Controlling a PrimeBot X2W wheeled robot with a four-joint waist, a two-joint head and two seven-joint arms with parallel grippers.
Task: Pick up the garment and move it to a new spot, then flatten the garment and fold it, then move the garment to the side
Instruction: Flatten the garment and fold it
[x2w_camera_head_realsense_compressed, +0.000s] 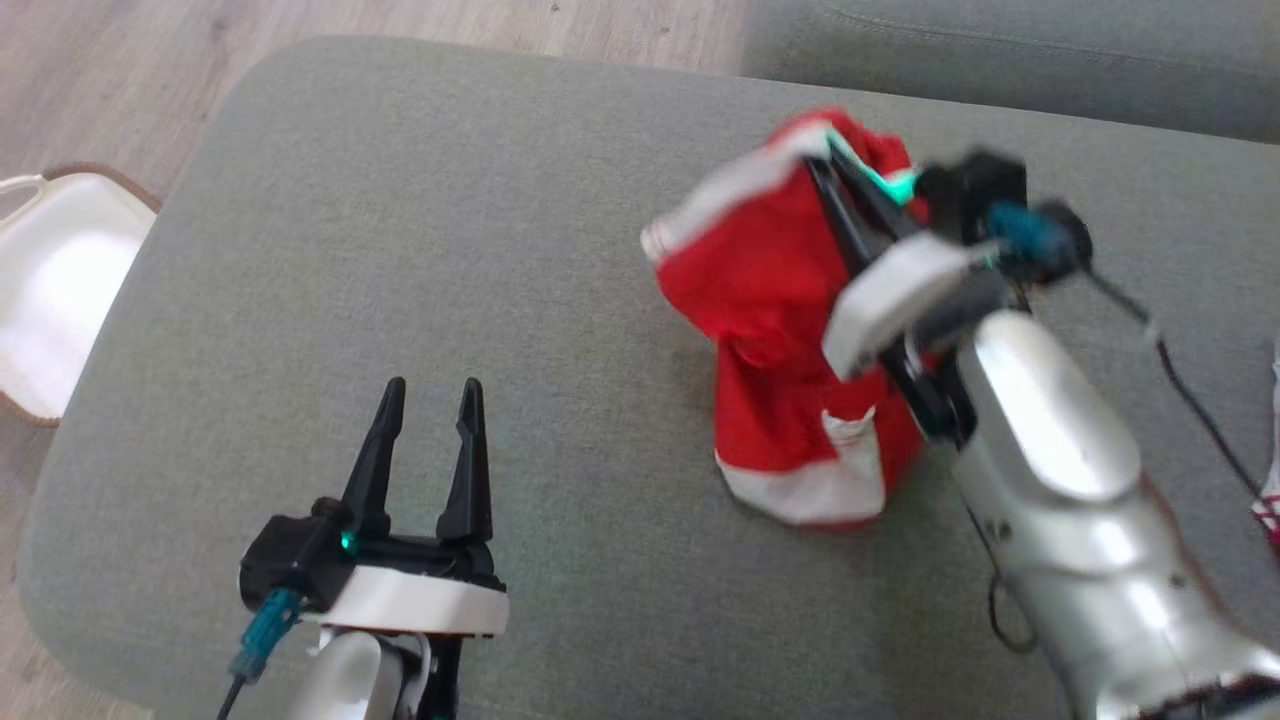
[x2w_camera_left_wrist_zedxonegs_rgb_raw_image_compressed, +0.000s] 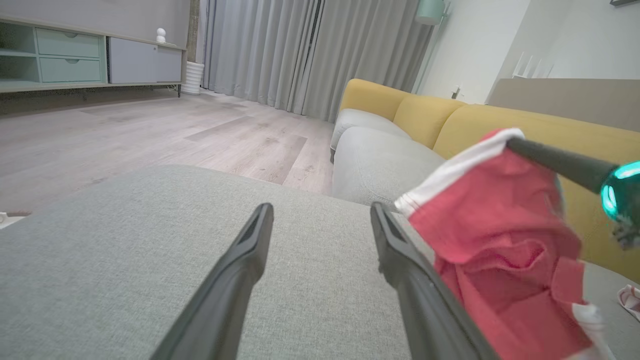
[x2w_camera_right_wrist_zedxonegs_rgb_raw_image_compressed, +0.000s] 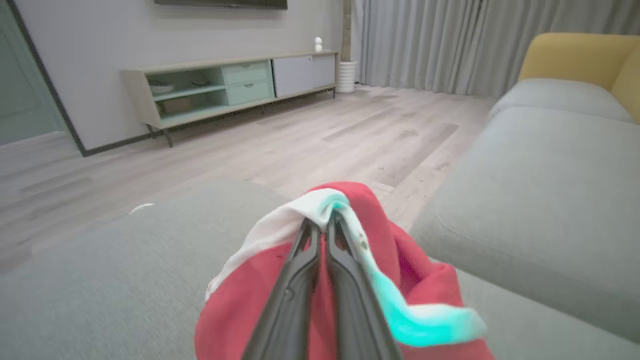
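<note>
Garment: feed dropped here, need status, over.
Right gripper shut on garment at white trim. Left gripper open, apart. Garment bunched, hanging over grey cushion. No obstacle seen.

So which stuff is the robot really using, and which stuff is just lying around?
For the job:
- red garment
- right claw, shut on the garment's white edge
- left claw, open nearby
- grey cushion underneath

Just lying about:
- white basket on the floor
- yellow sofa
- cabinet by the wall
</note>
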